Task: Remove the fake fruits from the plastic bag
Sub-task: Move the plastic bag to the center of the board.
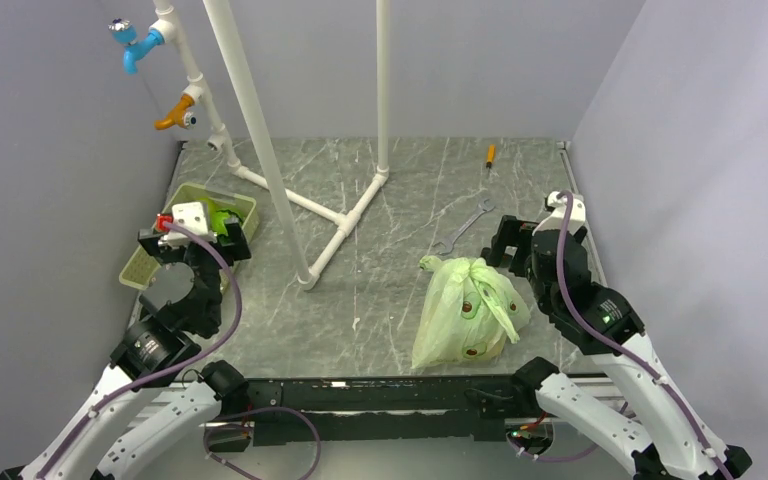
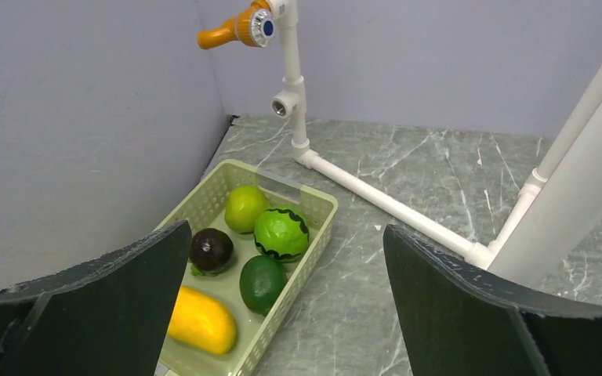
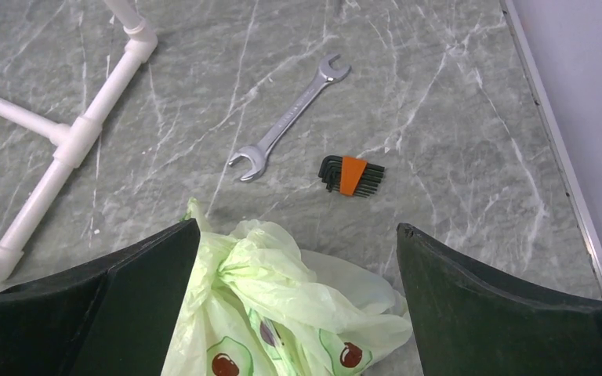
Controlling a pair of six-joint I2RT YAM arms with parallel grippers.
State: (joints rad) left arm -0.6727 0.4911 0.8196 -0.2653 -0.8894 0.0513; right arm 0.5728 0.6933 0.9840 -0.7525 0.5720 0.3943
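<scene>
The plastic bag point(image 1: 465, 310) is pale green with avocado prints and lies bunched at the near right; it also shows in the right wrist view point(image 3: 282, 313). What it holds is hidden. My right gripper point(image 1: 507, 243) is open well above the table, to the right of the bag, not closed on it. Several fake fruits lie in a slotted basket point(image 2: 317, 205): a yellow one point(image 2: 201, 319), a dark green one point(image 2: 262, 282), a dark purple one point(image 2: 210, 249), a striped green ball point(image 2: 281, 233) and a light green one point(image 2: 244, 207). My left gripper point(image 2: 284, 231) is open and empty above the basket point(image 1: 145, 265).
A white pipe frame point(image 1: 345, 215) stands mid-table with blue point(image 1: 135, 45) and orange point(image 1: 175, 115) taps at the back left. A wrench point(image 3: 286, 121) and a hex key set point(image 3: 351, 175) lie behind the bag. An orange screwdriver point(image 1: 490, 155) lies at the back.
</scene>
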